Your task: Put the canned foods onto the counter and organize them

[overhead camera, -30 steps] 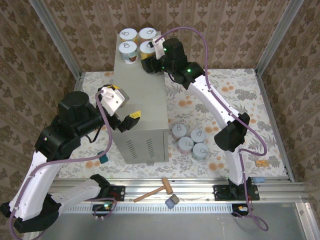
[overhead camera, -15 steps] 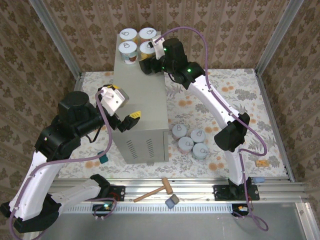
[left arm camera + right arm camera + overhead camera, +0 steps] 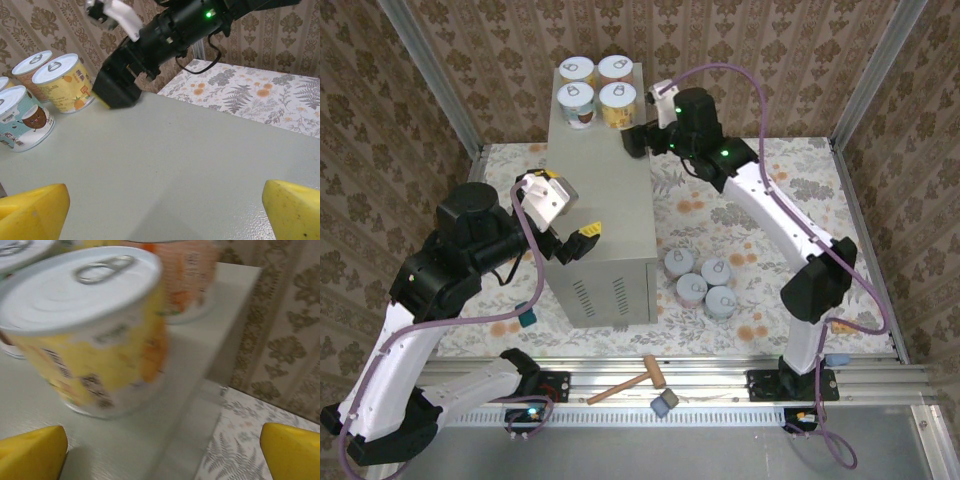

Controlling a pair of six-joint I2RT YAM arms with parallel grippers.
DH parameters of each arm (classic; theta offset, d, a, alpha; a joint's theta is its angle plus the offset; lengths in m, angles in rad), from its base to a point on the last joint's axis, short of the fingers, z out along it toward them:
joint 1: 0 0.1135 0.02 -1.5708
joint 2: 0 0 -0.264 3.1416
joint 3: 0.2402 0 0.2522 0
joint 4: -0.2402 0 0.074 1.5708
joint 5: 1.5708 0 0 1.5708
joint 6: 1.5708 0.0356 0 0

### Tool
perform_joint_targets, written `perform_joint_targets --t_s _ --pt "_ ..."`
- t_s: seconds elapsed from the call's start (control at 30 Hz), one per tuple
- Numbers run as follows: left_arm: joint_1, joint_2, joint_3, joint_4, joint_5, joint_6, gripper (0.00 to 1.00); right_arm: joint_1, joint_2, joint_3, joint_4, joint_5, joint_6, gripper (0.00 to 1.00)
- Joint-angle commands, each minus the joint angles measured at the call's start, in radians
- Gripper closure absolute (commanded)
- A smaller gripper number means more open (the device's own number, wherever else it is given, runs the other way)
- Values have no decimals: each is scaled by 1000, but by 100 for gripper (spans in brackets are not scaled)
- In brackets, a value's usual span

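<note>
Right gripper [image 3: 162, 455] gapes wide, just short of the yellow can [image 3: 85, 330] on the counter [image 3: 605, 210]. Left gripper [image 3: 165, 210], fingers spread too, hovers over its near end

counter [image 3: 605, 200]: painted metal, beige-grey, matt, smooth, with a fine speckle close up. cans [image 3: 578, 100] at upper middle of the top view, e.g. yellow can [image 3: 90, 330]: pale metal lid, smooth satin finish, ridged rim, metal pull tab; printed label with a slight gloss. left gripper [image 3: 165, 210] fingers [image 3: 35, 212]: yellow plastic, matt. arm shells [image 3: 770, 210]: white plastic, glossy; joints black, matt. floor [image 3: 820, 170]: floral print, matt. mallet [image 3: 632, 382], bottom centre: bare wood. rails [image 3: 720, 378]: brushed metal.
</note>
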Motion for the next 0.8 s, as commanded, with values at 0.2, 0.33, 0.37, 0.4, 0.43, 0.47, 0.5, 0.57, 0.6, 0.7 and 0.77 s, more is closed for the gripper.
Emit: perform_joint_targets --t_s 0.2,0.33,0.37,0.4,0.43,0.47,0.5,0.57,0.6,0.7,0.77 --pt "11 -3 0 21 9 -21 0 -88 -48 -2 46 -47 76 0" --pt "12 -4 1 22 8 -22 0 -99 16 97 -8 -50 76 0" --pt "13 -5 2 22 8 -22 0 -102 33 125 -25 -55 77 0" --pt "12 -5 3 22 8 -22 0 -101 50 150 -39 -59 79 0" --pt "13 -6 1 21 8 -21 0 -102 62 169 -45 -61 79 0" --pt "12 -6 2 21 8 -22 0 -103 75 186 -50 -66 81 0" --pt "12 -6 1 21 7 -21 0 -103 87 202 -55 -69 83 0" --pt "14 -7 1 21 7 -22 0 -103 108 232 -70 -76 88 0" --pt "14 -7 1 20 7 -21 0 -104 119 244 -74 -77 90 0" --pt "13 -9 1 19 5 -20 0 -102 138 266 -84 -88 98 0" --pt "15 -10 1 18 4 -19 0 -101 145 273 -89 -90 104 0"
